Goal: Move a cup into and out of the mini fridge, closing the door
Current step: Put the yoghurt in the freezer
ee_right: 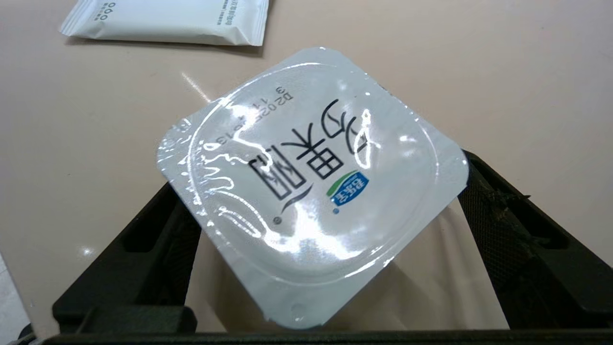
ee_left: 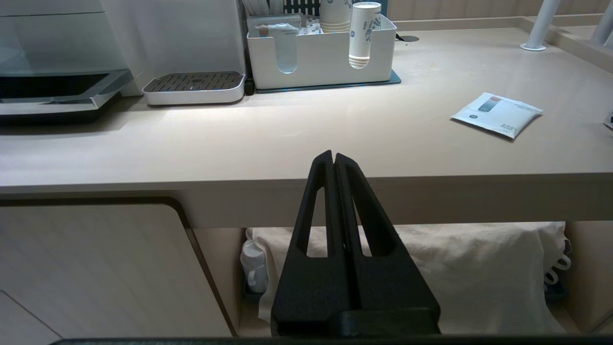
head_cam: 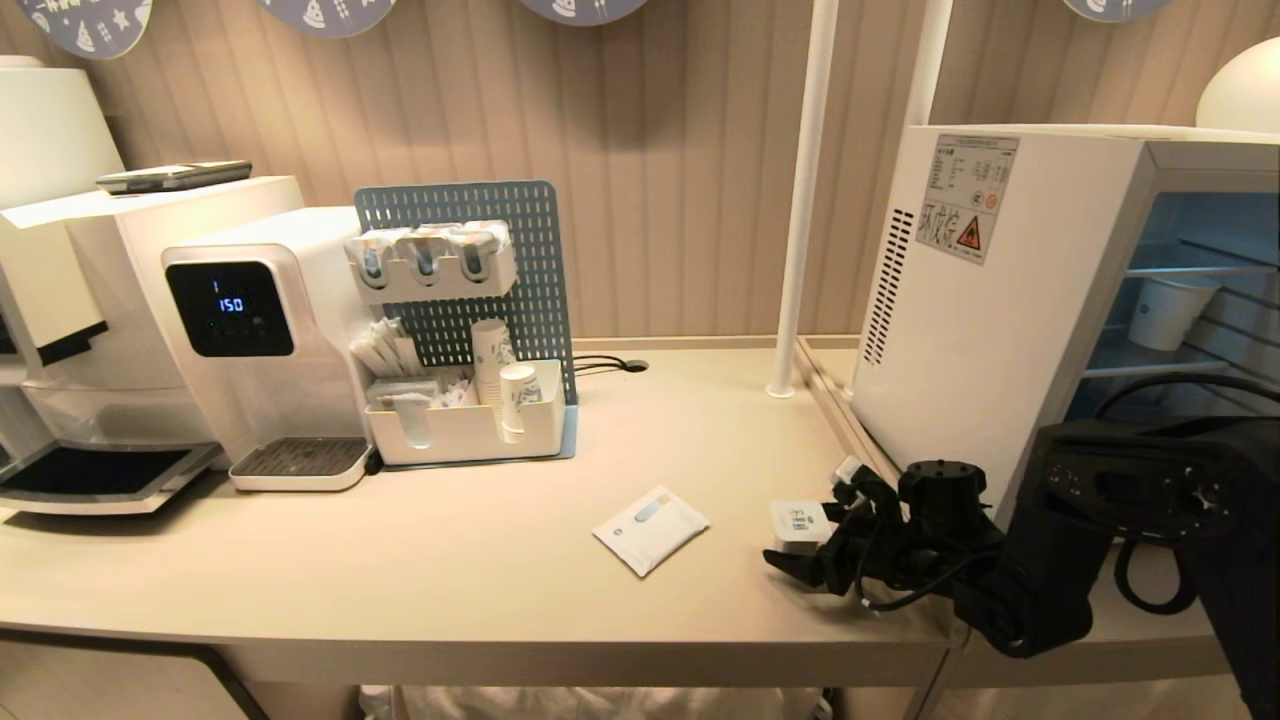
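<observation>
On the tabletop (head_cam: 420, 560), just in front of the mini fridge (head_cam: 990, 320), the cup (head_cam: 798, 522) stands upright with its square foil lid facing up. Around it is the right gripper (head_cam: 815, 540), low over the surface, jaws spread wide with one on either side of the cup; the right wrist view shows the lid (ee_right: 311, 187) between them, with bare tabletop beside the tub on each side. Whether either jaw touches the tub I cannot tell. A flat white sachet (head_cam: 650, 528) lies near the cup, to its left. The fridge's door is not in view; its interior is exposed, and a white paper cup (head_cam: 1170, 310) sits on a wire shelf (head_cam: 1180, 271) inside. Further left stand a white organiser (head_cam: 470, 425) with paper cups, a blue pegboard (head_cam: 500, 260) behind it, and a water dispenser (head_cam: 250, 330). The left gripper (ee_left: 334, 158) is held level in front of the tabletop edge, its jaws pressed together and empty.
</observation>
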Tool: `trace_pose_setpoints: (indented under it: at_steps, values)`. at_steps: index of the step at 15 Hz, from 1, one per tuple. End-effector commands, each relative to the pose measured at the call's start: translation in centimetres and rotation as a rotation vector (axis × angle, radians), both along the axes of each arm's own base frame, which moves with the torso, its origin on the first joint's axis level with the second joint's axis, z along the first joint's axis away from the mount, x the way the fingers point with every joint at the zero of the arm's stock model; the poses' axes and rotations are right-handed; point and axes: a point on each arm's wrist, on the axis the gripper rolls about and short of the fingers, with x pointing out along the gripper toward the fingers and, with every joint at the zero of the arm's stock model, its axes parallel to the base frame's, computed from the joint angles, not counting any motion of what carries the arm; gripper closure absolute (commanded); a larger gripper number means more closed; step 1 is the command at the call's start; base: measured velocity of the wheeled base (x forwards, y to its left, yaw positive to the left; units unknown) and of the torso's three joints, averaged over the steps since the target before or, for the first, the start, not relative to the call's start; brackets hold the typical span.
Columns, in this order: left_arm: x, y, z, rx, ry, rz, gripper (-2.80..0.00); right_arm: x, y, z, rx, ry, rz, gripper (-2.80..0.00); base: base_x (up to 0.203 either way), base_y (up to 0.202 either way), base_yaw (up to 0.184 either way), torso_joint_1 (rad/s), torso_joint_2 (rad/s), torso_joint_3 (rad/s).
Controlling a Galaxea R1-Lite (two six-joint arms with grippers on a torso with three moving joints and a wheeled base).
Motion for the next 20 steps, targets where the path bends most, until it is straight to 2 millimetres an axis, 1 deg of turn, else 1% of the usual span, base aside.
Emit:
trace_pose_setpoints:
  at_steps: [1,8,11,14,15,17,19,20]
  values:
    - [0.0,0.0,0.0,0.0,0.002,0.0,0.0,0.1,0.1,-0.1,0.0,-0.006,0.003,0.0,0.0,0.0,0.0,0.0,0.0,0.0]
    - [0.0,0.0,0.0,0.0,0.002,0.0,0.0,-0.2,0.0,0.0,0.0,-0.004,0.003,0.0,0.0,0.0,0.0,0.0,0.0,0.0]
    - [0.0,0.0,0.0,0.0,0.002,0.0,0.0,-0.5,-0.1,0.7,0.002,-0.01,0.002,0.0,0.0,0.0,0.0,0.0,0.0,0.0]
    - [0.0,0.0,0.0,0.0,0.002,0.0,0.0,-0.7,-0.2,0.9,0.002,-0.01,0.002,0.0,0.0,0.0,0.0,0.0,0.0,0.0]
    - [0.0,0.0,0.0,0.0,0.002,0.0,0.0,-1.3,-0.3,1.4,0.003,-0.014,0.002,0.0,0.0,0.0,0.0,0.0,0.0,0.0]
    - [0.0,0.0,0.0,0.0,0.001,0.0,0.0,-2.4,-0.6,3.1,0.003,-0.049,-0.016,0.0,0.0,0.0,0.0,0.0,0.0,0.0]
    - [0.0,0.0,0.0,0.0,0.0,0.0,0.0,-3.6,-1.5,5.5,0.005,-0.109,-0.068,0.0,0.0,0.0,0.0,0.0,0.0,0.0]
    - [0.0,0.0,0.0,0.0,0.0,0.0,0.0,-4.3,-1.9,7.0,0.009,-0.14,-0.111,0.0,0.0,0.0,0.0,0.0,0.0,0.0]
